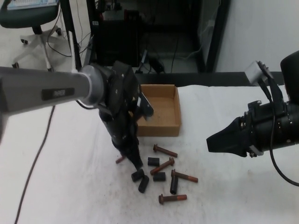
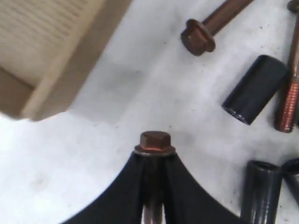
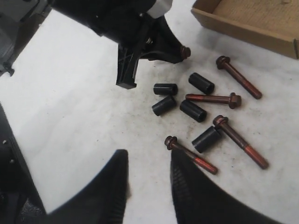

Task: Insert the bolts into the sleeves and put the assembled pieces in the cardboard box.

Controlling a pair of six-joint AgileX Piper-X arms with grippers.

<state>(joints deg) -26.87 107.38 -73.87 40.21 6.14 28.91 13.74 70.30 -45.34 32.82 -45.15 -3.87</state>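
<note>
Bolt point(image 2: 154, 141) clamped head-out in the left gripper point(image 2: 154, 156), just near of the cardboard box point(image 1: 159, 129), may twist askew against a sleeve point(image 2: 256, 89), its shank buried; right gripper point(image 3: 148, 161) hangs spread apart.

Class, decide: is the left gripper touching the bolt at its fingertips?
Touching. The left wrist view shows the left gripper closed on the bolt, just under its head.

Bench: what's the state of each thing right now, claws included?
Left claw, shut on a bolt.
Right claw, open, holding nothing.
Box, open-topped, no assembled piece seen inside.
Four loose bolts, lying flat, not sleeved.
Five sleeves, lying flat, no bolt in them.
</note>
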